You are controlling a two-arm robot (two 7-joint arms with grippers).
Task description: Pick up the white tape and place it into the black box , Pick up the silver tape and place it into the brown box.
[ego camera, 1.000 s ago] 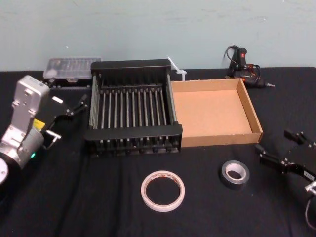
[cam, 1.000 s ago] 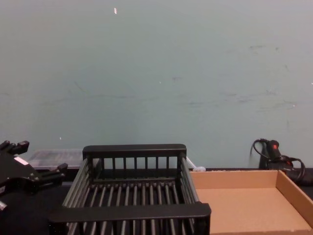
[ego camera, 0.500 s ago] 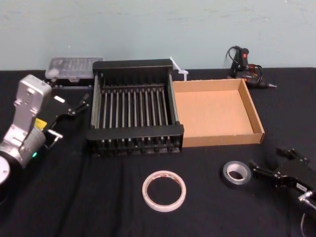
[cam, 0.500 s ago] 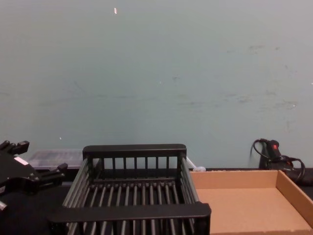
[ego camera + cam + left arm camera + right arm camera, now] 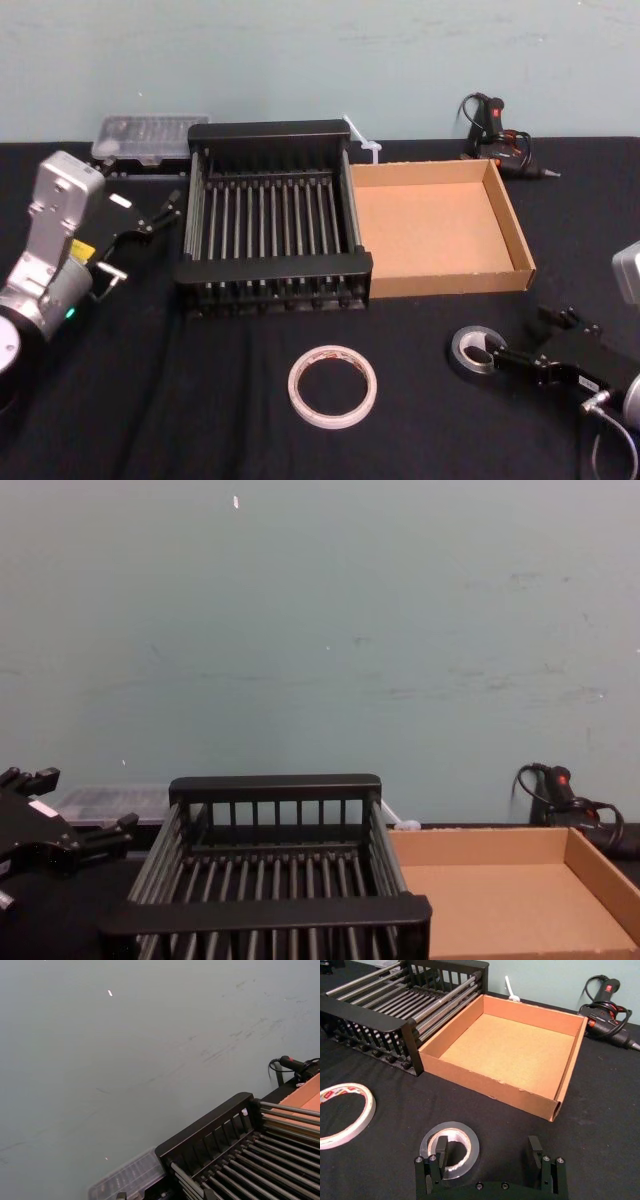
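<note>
Silver tape (image 5: 472,349) flat on table (image 5: 200,400), right hand (image 5: 490,1157) spread wide at it, 1 finger (image 5: 440,1150) over core; left hand (image 5: 150,215) raised beside black box (image 5: 272,268), open and empty.

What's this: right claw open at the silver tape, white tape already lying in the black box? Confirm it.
Not quite. The right claw is open at the silver tape, one finger inside its core, but the white tape is not in the black box. The head view shows it lying on the table in front of that box, which holds nothing.
</note>
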